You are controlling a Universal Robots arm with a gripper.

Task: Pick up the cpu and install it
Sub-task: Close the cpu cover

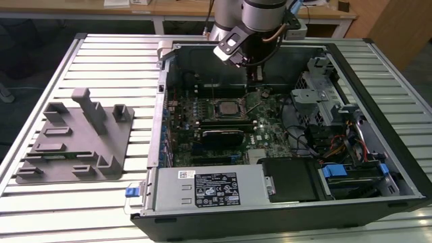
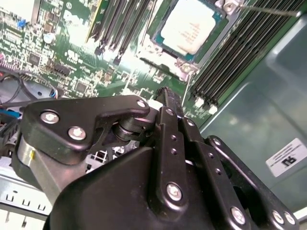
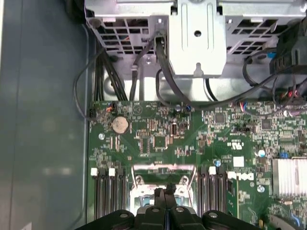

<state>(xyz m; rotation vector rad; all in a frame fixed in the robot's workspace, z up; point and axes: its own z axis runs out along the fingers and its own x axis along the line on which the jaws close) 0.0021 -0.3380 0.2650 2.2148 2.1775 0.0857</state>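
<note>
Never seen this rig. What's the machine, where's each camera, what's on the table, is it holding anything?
It is a single robot arm working over an open black desktop computer case that lies on a slatted metal table. The exterior view is from a camera off the arm that takes in the whole scene. Both wrist views ride on the arm and look past its black gripper at the green motherboard. The small square silver-topped cpu sits in its socket on that board. The jaws look closed together and hold nothing. A grey plastic tray with upright blocks lies beside the case, at the exterior view's left.
</note>
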